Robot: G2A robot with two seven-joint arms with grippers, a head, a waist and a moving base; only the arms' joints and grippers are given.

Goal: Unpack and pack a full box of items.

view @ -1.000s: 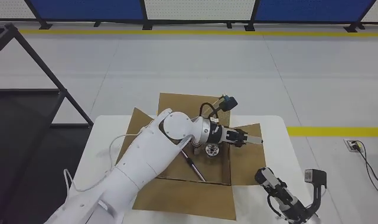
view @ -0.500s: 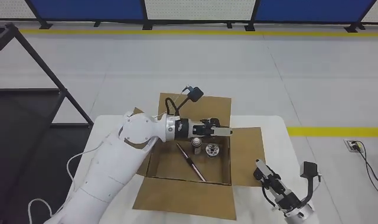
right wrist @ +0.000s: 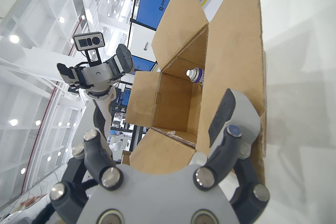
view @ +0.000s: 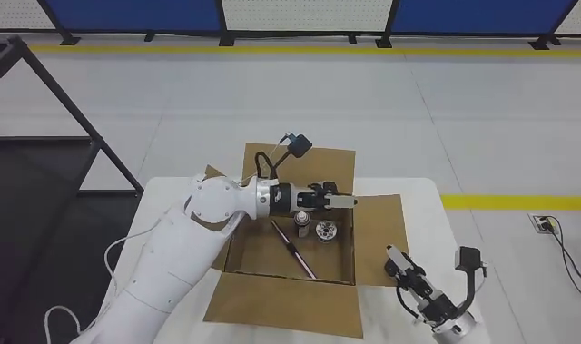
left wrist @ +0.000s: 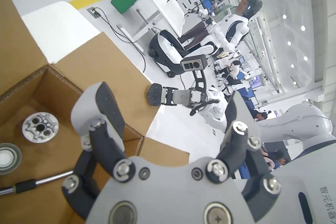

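Note:
An open cardboard box stands on the white table. Inside it are an upright spray can, a round metal disc and a thin metal rod with a dark grip. My left gripper hovers open and empty over the box's far side, above the can and disc. In the left wrist view the disc, can top and rod lie to the left of the left gripper's fingers. My right gripper is open beside the box's right flap; its wrist view shows the right gripper and the can.
All the box flaps are folded outward; the right flap lies close to my right gripper. Bare table runs along the left and right of the box. A black frame stands left of the table.
My left arm has drawn back to the left, taking its gripper from the box's right edge to over the box's far side. My right gripper has shifted slightly left, toward the box.

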